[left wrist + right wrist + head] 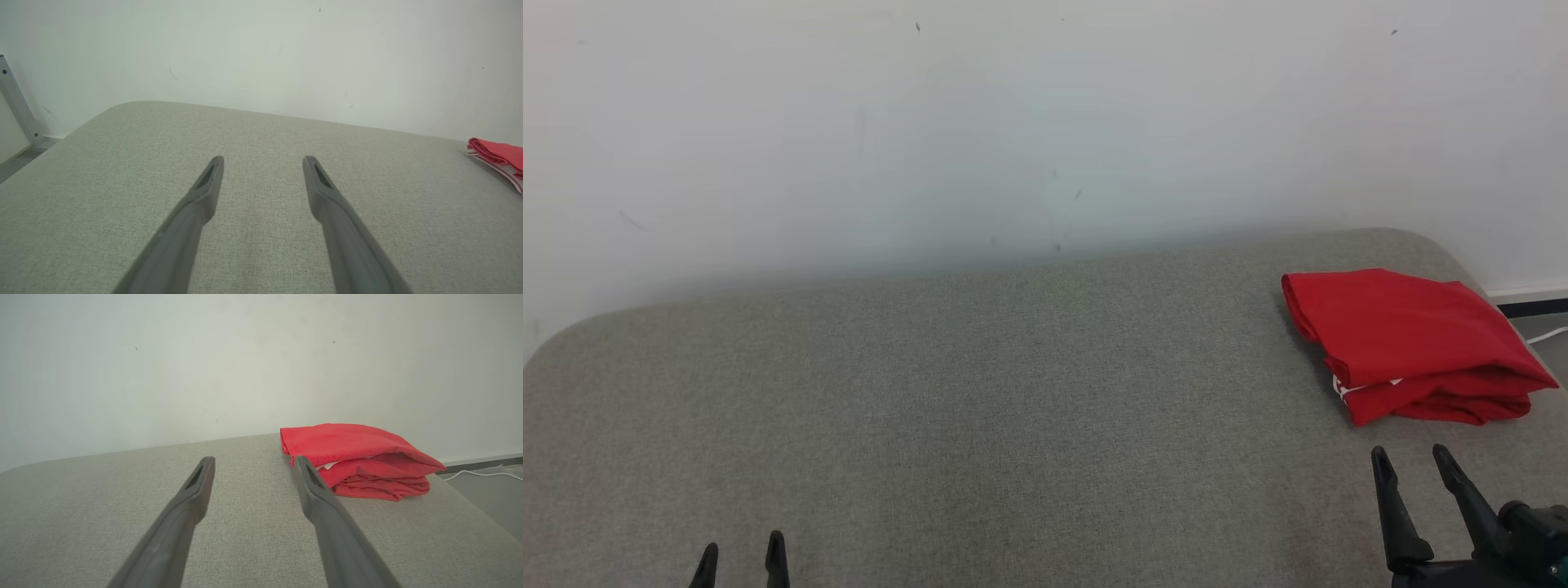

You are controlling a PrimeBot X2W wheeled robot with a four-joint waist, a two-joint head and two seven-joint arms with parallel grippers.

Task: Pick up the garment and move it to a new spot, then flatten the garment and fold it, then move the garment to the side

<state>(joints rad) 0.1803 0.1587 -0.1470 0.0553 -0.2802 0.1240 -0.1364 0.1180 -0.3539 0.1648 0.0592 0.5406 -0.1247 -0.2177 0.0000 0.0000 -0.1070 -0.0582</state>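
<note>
Nearest the head camera, the left gripper (742, 555) rises at the near left edge of the grey cushion (1013, 408) and the right gripper (1410, 455) at its near right edge, both with fingers apart and empty. The red garment (1413, 343) lies folded at the cushion's far right corner, probably because it is already set aside. The left wrist view puts it well away, at the cushion's right edge. The right wrist view puts it near, ahead and right of that claw, untouched.

Grey cushion (980, 408) bare across middle, left; folded garment (1409, 343) blocks far-right corner
</note>
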